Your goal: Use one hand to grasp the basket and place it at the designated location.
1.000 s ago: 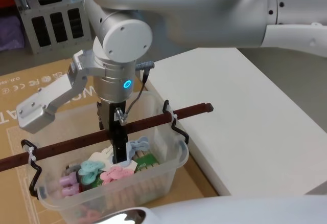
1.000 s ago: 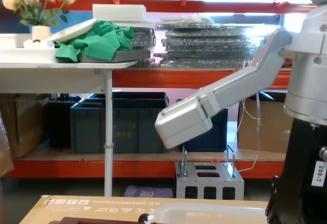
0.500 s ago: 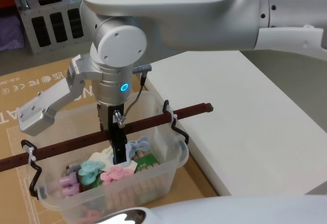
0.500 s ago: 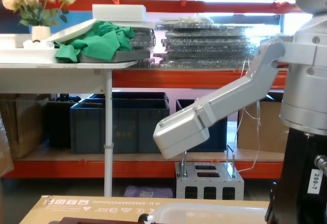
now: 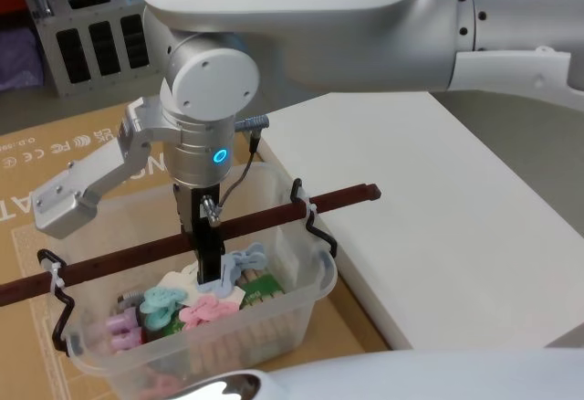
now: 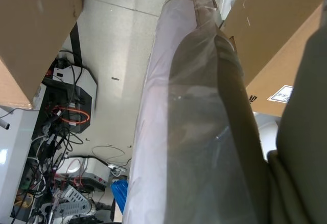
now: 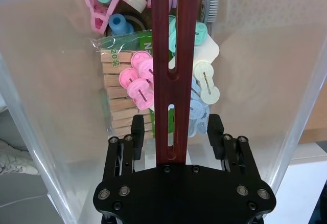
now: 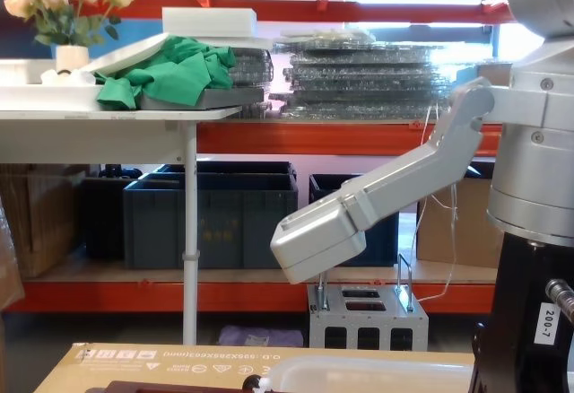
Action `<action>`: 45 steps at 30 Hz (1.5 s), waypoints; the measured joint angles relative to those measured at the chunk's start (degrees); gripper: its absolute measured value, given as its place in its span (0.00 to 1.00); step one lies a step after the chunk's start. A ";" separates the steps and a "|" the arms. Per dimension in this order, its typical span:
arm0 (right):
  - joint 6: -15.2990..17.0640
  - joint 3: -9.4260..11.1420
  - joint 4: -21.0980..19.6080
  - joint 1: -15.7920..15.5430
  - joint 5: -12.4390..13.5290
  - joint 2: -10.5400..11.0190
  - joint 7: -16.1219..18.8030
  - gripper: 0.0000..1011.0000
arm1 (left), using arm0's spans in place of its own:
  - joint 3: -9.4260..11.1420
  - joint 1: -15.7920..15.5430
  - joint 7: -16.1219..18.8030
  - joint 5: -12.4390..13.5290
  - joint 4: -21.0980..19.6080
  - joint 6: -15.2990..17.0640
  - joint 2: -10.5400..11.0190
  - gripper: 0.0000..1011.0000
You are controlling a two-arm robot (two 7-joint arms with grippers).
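The basket (image 5: 297, 307) is a translucent whitish tub holding pastel clips and wooden pegs; it stands on a flat cardboard box, just left of the white platform. Its dark red-brown bar handle (image 5: 274, 216) lies across the rim, with a white tie at the left joint. My right gripper (image 5: 213, 275) reaches straight down into the tub at the middle of the handle. In the right wrist view the handle (image 7: 172, 40) runs between the gripper's (image 7: 175, 130) two black fingers, which stand apart on either side of it, open. The basket's rim (image 8: 377, 368) shows low in the chest view.
A white platform (image 5: 438, 217) lies right of the basket. The cardboard box (image 5: 55, 153) stretches left and behind it. A small grey metal box (image 5: 91, 35) stands on the floor at the far left. Dark blue crates (image 8: 206, 213) sit on the shelf beyond.
My right wrist has sunk a little and shifted slightly left, bringing the open fingers lower around the handle. The basket has not moved.
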 joint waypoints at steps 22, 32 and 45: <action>0.07 0.61 -0.52 -0.35 -0.01 0.77 -0.31 0.05 | 0.00 0.00 0.00 0.00 0.00 0.00 0.00 0.00; -0.02 0.88 -0.19 -0.37 0.23 0.83 -0.24 0.00 | 0.00 0.00 0.00 0.00 0.00 0.00 0.00 0.00; -0.80 2.34 1.23 0.42 2.16 1.47 -0.25 0.00 | 0.00 0.00 0.00 0.00 0.00 0.00 0.00 0.00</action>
